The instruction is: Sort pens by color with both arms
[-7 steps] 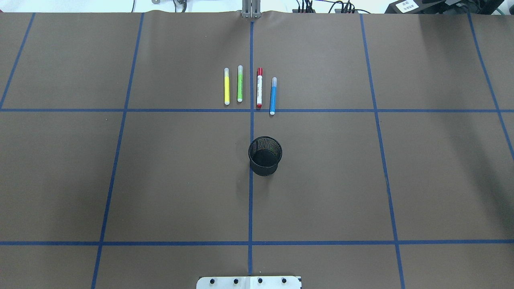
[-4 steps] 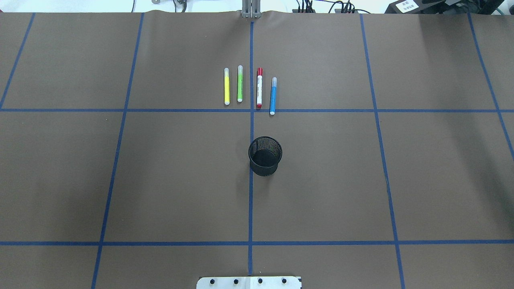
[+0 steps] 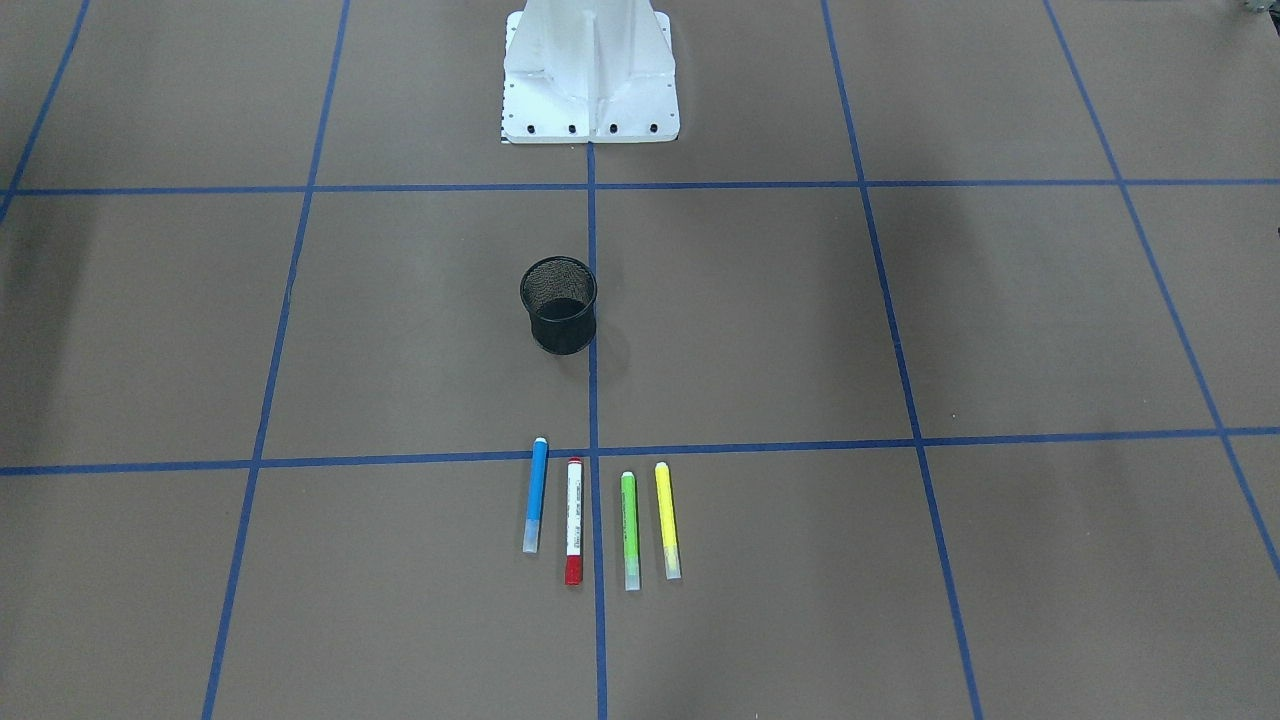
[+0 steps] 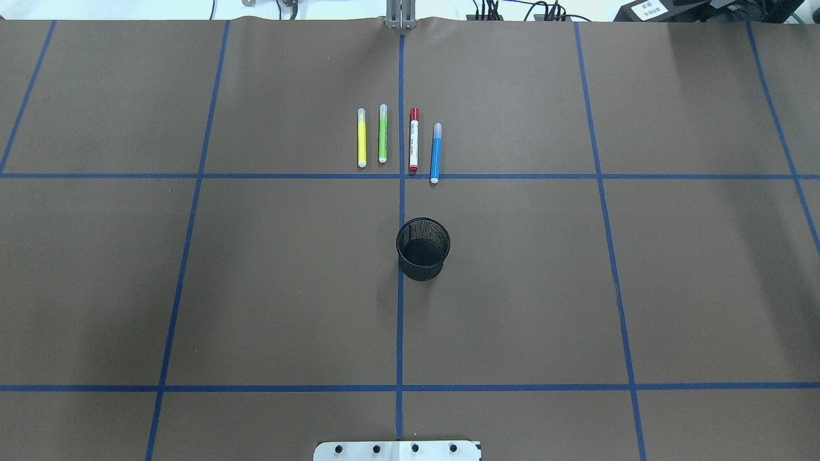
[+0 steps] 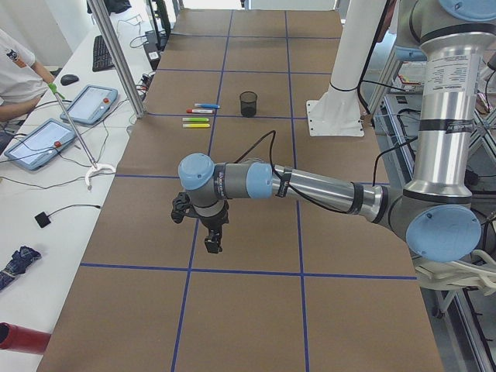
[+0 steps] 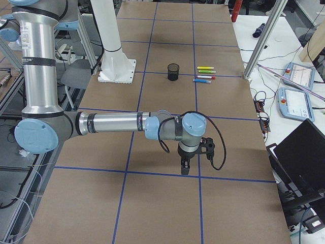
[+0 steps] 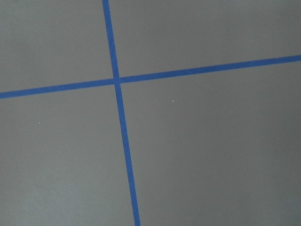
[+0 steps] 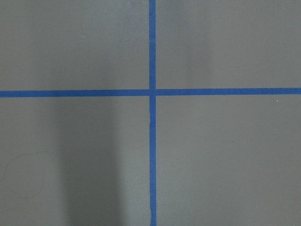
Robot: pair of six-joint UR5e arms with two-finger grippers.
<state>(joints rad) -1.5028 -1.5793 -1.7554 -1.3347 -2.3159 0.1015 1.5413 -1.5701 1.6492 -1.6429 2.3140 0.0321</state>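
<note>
Four pens lie side by side on the brown table cover beyond the mesh cup: a yellow pen (image 4: pixel 362 142), a lime green pen (image 4: pixel 382 137), a white pen with a red cap (image 4: pixel 414 144) and a blue pen (image 4: pixel 435 157). Neither arm reaches into the overhead or front views. The left gripper (image 5: pixel 213 240) hangs high over the table's left end, far from the pens. Over the right end, equally far away, hangs the right gripper (image 6: pixel 185 165). I cannot tell whether either is open or shut. Both wrist views show only brown cover and blue tape.
A black mesh cup (image 4: pixel 423 250) stands upright near the table's middle, between the pens and the white robot base (image 3: pixel 590 75). Blue tape lines (image 4: pixel 400 288) mark a grid. A person sits at a side desk with tablets (image 5: pixel 46 124).
</note>
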